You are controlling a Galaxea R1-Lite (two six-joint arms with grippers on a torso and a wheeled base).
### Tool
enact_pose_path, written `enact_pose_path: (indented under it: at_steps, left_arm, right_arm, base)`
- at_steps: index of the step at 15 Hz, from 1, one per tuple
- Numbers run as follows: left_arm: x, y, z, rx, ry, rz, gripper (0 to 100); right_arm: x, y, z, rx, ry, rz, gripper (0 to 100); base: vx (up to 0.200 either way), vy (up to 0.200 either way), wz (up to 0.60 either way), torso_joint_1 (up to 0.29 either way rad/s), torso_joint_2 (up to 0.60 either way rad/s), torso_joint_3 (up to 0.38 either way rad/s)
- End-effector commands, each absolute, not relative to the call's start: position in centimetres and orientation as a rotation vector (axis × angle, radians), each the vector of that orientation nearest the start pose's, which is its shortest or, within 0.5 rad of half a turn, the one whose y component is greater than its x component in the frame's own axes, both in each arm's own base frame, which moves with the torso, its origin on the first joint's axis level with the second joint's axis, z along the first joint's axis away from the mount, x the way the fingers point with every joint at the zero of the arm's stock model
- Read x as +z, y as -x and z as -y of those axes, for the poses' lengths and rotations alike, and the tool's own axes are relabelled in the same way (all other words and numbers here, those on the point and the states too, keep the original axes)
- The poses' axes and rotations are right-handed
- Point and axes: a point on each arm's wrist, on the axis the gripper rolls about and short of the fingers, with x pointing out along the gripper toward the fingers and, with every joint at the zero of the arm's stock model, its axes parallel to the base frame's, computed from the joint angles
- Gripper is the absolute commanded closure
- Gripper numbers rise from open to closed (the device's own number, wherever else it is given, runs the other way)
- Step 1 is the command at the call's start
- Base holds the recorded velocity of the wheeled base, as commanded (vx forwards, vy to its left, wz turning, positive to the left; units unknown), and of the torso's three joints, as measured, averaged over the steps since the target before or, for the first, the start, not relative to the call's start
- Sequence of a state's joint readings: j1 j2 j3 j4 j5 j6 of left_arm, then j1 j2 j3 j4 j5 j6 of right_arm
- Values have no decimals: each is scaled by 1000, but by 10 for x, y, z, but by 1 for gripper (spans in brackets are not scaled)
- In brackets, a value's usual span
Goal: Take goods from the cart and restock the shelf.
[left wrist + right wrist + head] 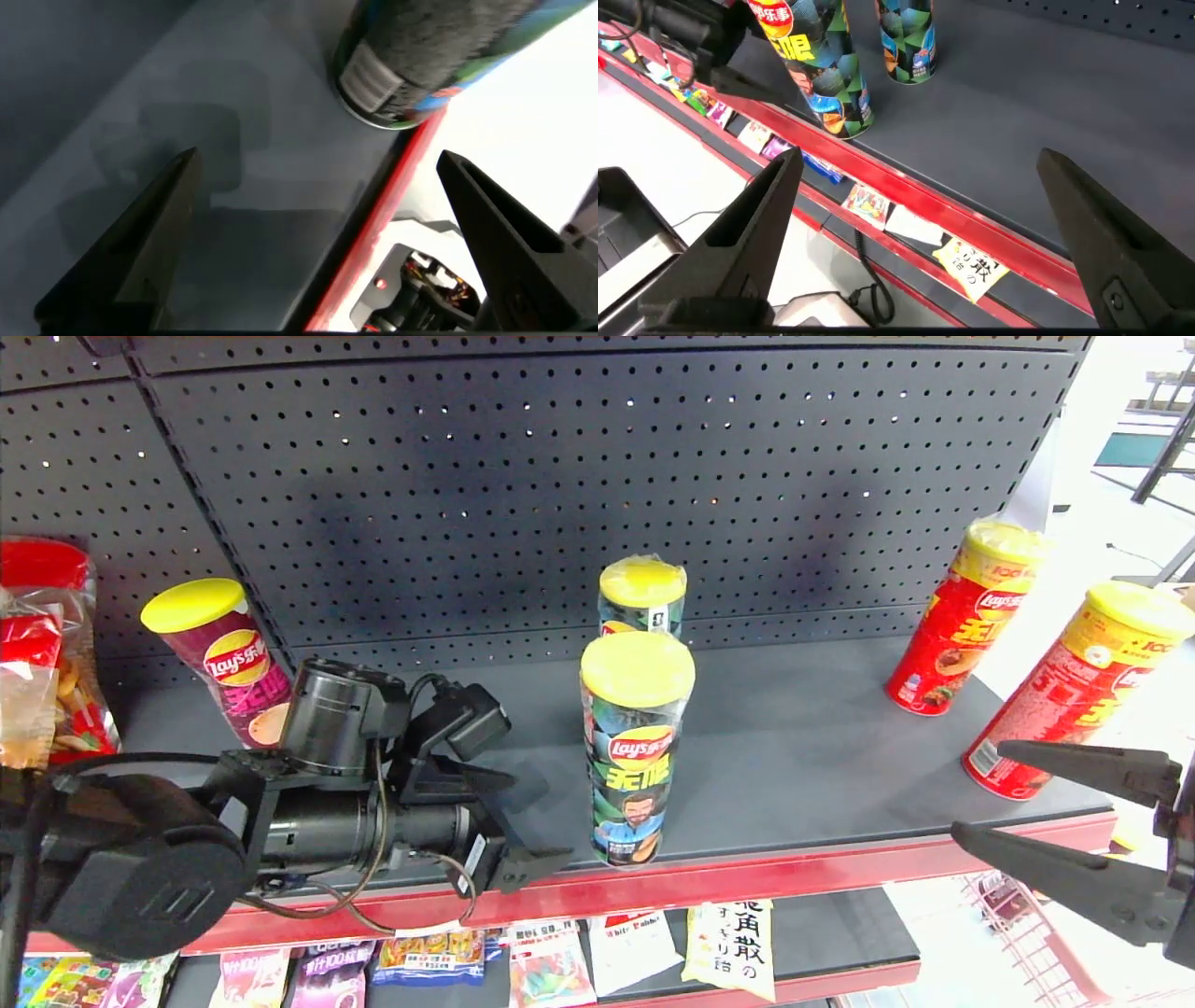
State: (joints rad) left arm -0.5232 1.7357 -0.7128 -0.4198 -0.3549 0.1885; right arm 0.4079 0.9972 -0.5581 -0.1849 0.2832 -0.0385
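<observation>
Blue-green chip can [637,747] upright at shelf [794,756] front edge (yellow lid), twin can [641,597] behind

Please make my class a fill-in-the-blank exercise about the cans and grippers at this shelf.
1. The can nearest the right gripper is mostly ____.
2. The front green can has a ____ lid.
3. The left gripper is ____ and holds nothing.
4. Directly behind the front green can stands ____ other green can.
Missing words: red; yellow; open; one.
</observation>
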Motion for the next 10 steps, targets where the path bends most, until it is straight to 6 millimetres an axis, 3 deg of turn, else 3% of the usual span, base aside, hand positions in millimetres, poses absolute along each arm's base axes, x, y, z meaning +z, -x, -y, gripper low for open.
enact_pose_path:
  at_steps: [1,10]
  left_arm:
    - [125,-251,153,-895,-228,-550,0]
    - [125,-275,168,-888,-231,-524,0]
  right_arm:
    - [221,-114,-56,691,52,-245,0]
    - [222,-115,-56,691,52,-245,0]
  base:
    - [0,0,0,0,0,0]
    - [0,0,0,0,0,0]
